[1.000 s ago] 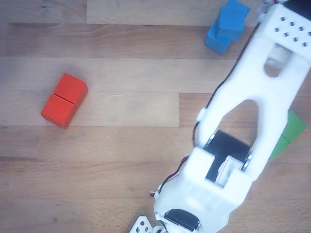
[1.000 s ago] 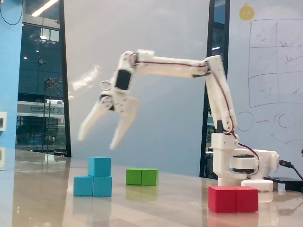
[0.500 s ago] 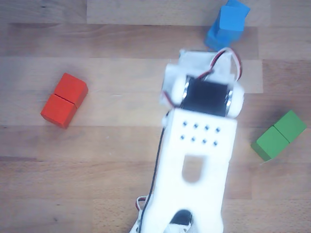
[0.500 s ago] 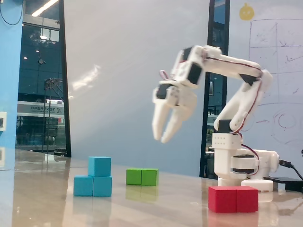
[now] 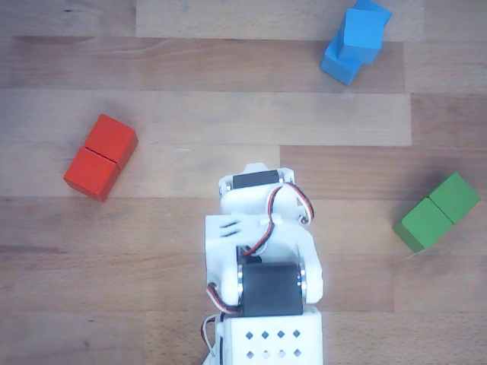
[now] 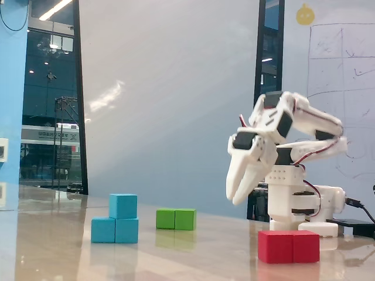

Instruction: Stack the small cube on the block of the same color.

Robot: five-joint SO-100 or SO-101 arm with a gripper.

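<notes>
The cube [image 6: 123,206] sits on top of the blue block [image 6: 115,230], over its right half as the fixed view shows it, so the left half is bare and the pair makes a step shape. From above, the cube [image 5: 364,27] rests a little skewed on the block [image 5: 340,63], corners not quite lined up, but it looks settled and nothing is touching it. That reads to me as the stacking done.

The arm is folded in close over its own base, and the pincer [image 6: 239,188] hangs pointing down and to the left in the fixed view, well clear of the stack. Its fingers are close together, nearly meeting at the tips, with nothing between them: an empty, narrow pincer. In the other view I only see the wrist and motors from above, so the tips are hidden there.

The red block [image 6: 289,246] lies well to one side of the pincer on the tabletop [image 6: 193,257], untouched, and the green block [image 6: 176,219] sits beyond the stack, also alone. Both stay out of it because their colours don't match.

The tucked pose looks like a rest position, keeping the arm away from a slightly crooked stack.
</notes>
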